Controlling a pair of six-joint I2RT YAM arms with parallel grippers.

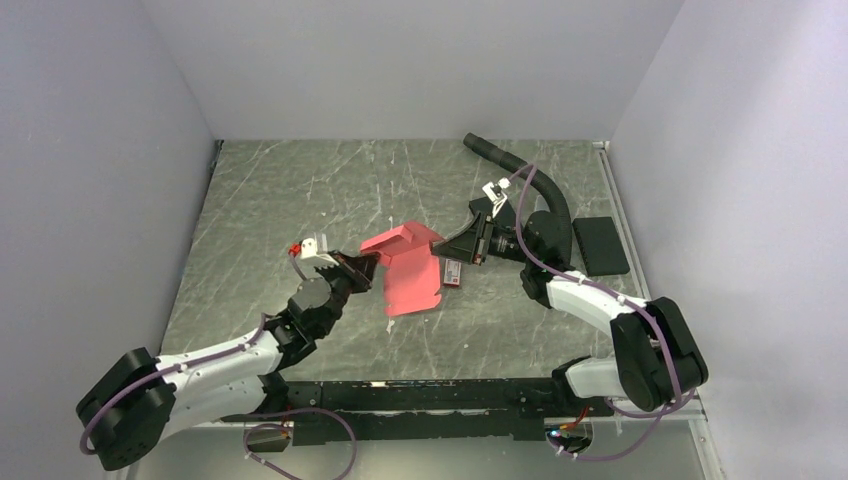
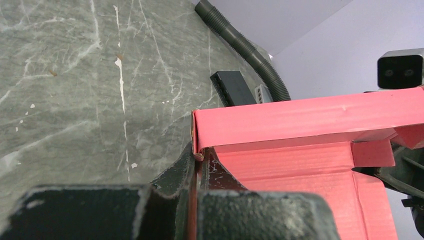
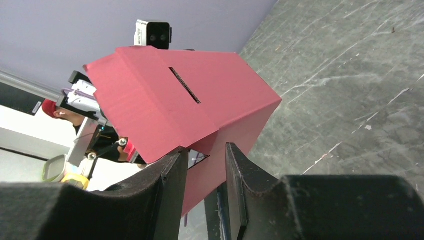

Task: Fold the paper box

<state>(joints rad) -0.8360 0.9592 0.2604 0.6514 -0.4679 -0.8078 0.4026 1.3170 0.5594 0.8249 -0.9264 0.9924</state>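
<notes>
Box (image 1: 410,268) half-folded, mid-table (image 1: 260,200) – a gripper on either side.
Left gripper (image 1: 366,266) is clamped on the box's left edge, probably to anchor it. Right gripper (image 1: 452,240) is partly open around the box's right flap and holds nothing. Card (image 1: 452,272) lies just right of the box; pad (image 1: 600,245) and hose (image 1: 535,180) are farther right – neither obstructs.

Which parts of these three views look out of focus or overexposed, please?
Left wrist: the left end effector is blurred at the bottom, the paper box crisp. Right wrist: the right end effector is slightly soft. Top external: even light, no glare.
</notes>
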